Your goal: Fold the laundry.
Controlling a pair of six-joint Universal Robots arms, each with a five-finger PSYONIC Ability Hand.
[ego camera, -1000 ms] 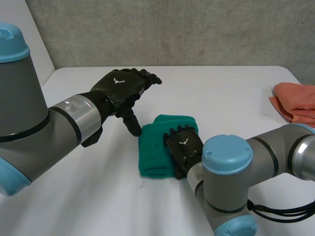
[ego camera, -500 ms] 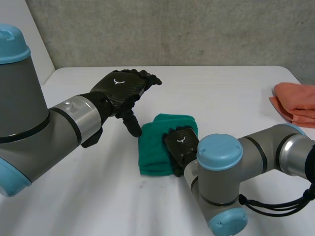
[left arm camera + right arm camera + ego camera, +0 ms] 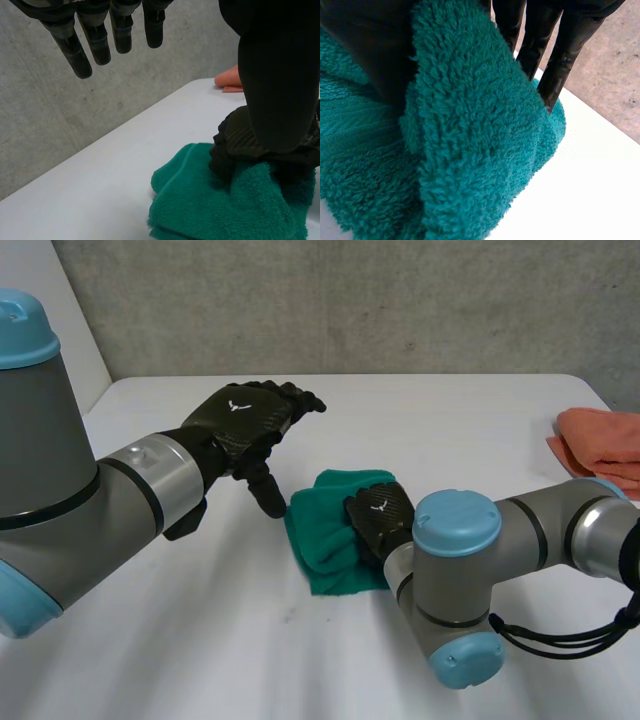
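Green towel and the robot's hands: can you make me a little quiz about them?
1. True or false: the left hand is holding the green towel.
2. What colour is the cloth at the right edge of the table? A orange, B blue, C white.
3. Fill in: the ____ hand pinches a fold of the green towel.
Key: 1 false, the left hand is open and holds nothing. 2 A. 3 right: the right hand has the fold between thumb and fingers.
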